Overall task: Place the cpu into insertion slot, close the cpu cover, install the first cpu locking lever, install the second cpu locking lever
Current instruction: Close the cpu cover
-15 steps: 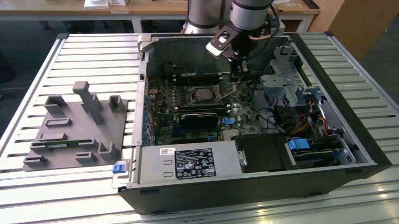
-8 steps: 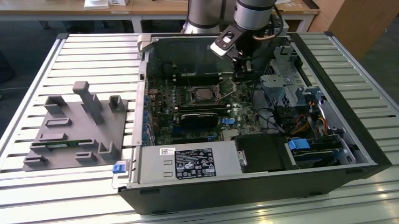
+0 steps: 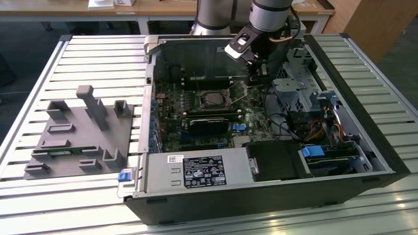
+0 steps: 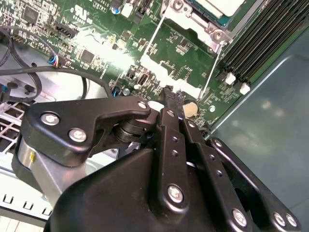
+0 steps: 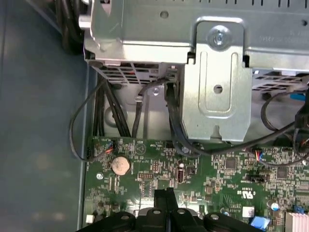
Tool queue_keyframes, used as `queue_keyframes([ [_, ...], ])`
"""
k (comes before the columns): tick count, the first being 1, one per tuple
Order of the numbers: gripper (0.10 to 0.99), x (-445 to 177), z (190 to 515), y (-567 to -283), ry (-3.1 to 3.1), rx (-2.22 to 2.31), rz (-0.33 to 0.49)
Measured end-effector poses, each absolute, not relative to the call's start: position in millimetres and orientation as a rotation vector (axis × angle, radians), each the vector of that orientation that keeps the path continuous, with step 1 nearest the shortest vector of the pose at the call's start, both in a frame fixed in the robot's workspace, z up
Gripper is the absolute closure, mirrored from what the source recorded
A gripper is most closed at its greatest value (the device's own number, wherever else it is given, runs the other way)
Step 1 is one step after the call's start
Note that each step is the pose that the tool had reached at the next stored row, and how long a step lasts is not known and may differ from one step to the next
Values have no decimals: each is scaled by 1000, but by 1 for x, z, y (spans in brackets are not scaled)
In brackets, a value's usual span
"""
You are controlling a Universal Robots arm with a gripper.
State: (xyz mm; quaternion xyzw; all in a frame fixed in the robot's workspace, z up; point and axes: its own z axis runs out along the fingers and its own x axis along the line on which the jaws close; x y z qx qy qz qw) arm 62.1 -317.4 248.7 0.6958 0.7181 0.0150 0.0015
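My gripper point(image 3: 256, 83) hangs inside the open computer case, just to the exterior view's right of the insertion slot point(image 3: 212, 99). Its black fingers are shut with nothing between them, their tips point(image 4: 169, 93) close above the green motherboard point(image 5: 212, 169). In the second wrist view the cpu point(image 4: 219, 6) shows its pale metal top at the picture's edge, with the silvery cpu cover point(image 4: 193, 23) standing open beside it. The cover's two thin metal sides run from the socket towards my fingertips, joined by its end plate. In the exterior view a thin rod point(image 3: 243, 98) slants up beside the socket.
A metal drive cage point(image 5: 217, 87) with black cables point(image 5: 174, 121) stands close to my fingers. Long black memory slots point(image 4: 260, 43) run beside the socket. A coin battery point(image 5: 120, 165) sits on the board. A power supply point(image 3: 186, 171) fills the case's front; a grey fixture block point(image 3: 78, 132) lies on the table.
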Motion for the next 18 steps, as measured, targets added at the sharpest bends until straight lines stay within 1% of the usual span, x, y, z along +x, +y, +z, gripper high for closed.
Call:
queue_keyframes([
  [18, 980, 68, 239, -317, 2224, 2214, 47],
])
